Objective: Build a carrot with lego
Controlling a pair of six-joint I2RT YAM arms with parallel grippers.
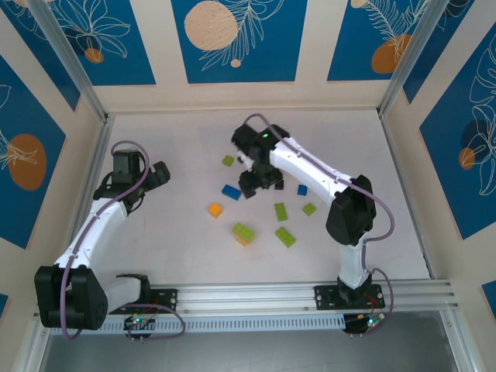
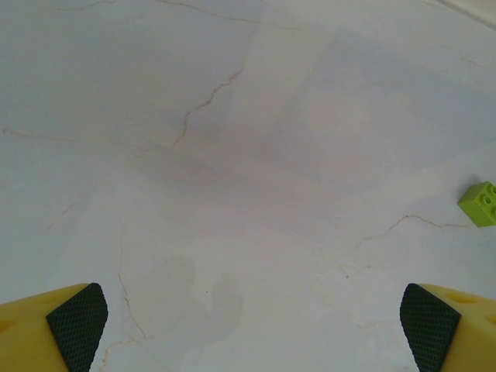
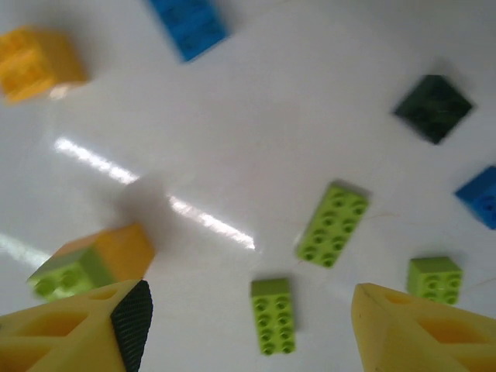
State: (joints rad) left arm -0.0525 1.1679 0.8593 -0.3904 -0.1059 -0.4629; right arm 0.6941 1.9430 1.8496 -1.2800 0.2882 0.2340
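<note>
You're in a robot lab cell: white desk (image 1: 178, 240) boxed in by blue-patterned panels (image 1: 232, 39), aluminium mounting rail (image 1: 248, 293) along its near edge.

The lego bricks (image 1: 280, 211) lie scattered over the middle of the worktop (image 1: 178, 252). The right jaws hang above the far side of the scatter, with one brick (image 1: 228, 160) behind and left of them. Nearest the arms, one brick sits on another as a stacked pair (image 1: 243, 233), and a long brick (image 1: 285, 236) lies to its right. The left jaws stand well apart, off to the left.
</note>
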